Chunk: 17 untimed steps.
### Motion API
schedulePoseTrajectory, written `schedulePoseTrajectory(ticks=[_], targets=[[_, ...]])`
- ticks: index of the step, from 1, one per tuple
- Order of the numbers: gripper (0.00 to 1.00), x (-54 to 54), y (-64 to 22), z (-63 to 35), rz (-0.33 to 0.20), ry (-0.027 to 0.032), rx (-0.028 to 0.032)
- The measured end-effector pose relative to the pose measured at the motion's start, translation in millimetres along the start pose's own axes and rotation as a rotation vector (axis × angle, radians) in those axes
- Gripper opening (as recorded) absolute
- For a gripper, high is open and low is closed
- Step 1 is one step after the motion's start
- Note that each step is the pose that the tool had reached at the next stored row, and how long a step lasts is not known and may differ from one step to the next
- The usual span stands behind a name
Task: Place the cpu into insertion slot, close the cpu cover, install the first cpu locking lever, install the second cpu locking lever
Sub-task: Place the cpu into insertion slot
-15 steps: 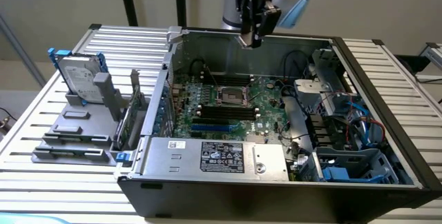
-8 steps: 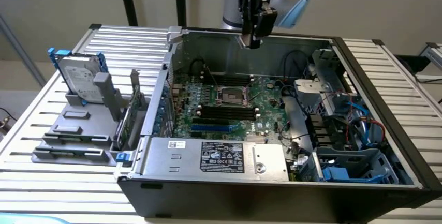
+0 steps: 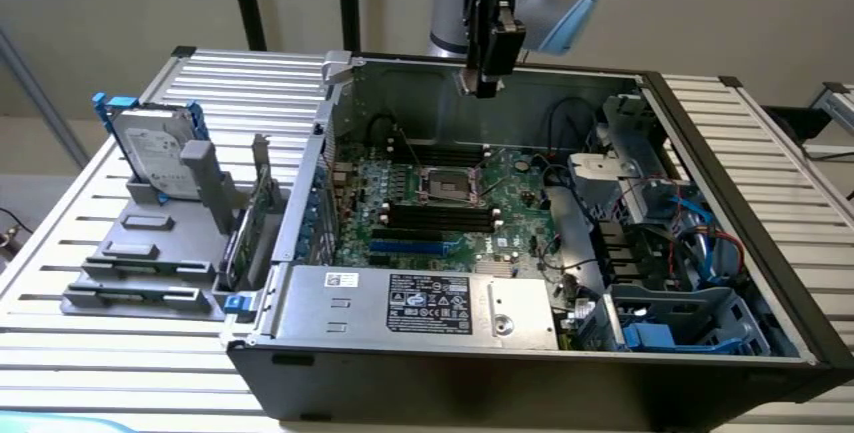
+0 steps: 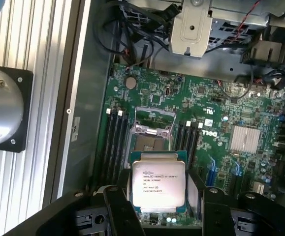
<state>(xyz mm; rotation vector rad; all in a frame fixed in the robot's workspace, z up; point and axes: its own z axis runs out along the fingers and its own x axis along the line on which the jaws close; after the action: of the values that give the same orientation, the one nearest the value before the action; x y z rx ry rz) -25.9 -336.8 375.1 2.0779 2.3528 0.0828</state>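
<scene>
The cpu [image 4: 158,183], a small square chip with a silver-grey printed top, hangs between my black fingers [image 4: 118,209]. My gripper [image 4: 162,196] is shut on its two opposite edges. In the exterior view the gripper [image 3: 478,81] hovers high over the open computer case, above its back wall. The insertion slot [image 4: 149,143] lies on the green motherboard just beyond the chip's edge, its dark centre uncovered. It is also in the exterior view, as the insertion slot [image 3: 449,187] well below the gripper. The cpu cover [image 4: 154,117] stands raised off the socket. I cannot make out the locking levers.
Black memory slots [image 4: 115,142] flank the socket on both sides. A silver power supply [image 3: 414,303] fills the case's near side, and drive cages [image 3: 641,163] with cables stand on the exterior view's right. A hard drive [image 3: 154,148] and trays lie outside on the slatted table [image 3: 80,253].
</scene>
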Motion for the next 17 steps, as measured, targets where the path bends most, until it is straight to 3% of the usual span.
schedulePoseTrajectory(ticks=[9,17], targets=[[0.54,-0.2,-0.2,5.1,0.116,-0.0007,0.0378],[0.54,-0.6,-0.7,19.0,0.156,-0.0013,0.0405]])
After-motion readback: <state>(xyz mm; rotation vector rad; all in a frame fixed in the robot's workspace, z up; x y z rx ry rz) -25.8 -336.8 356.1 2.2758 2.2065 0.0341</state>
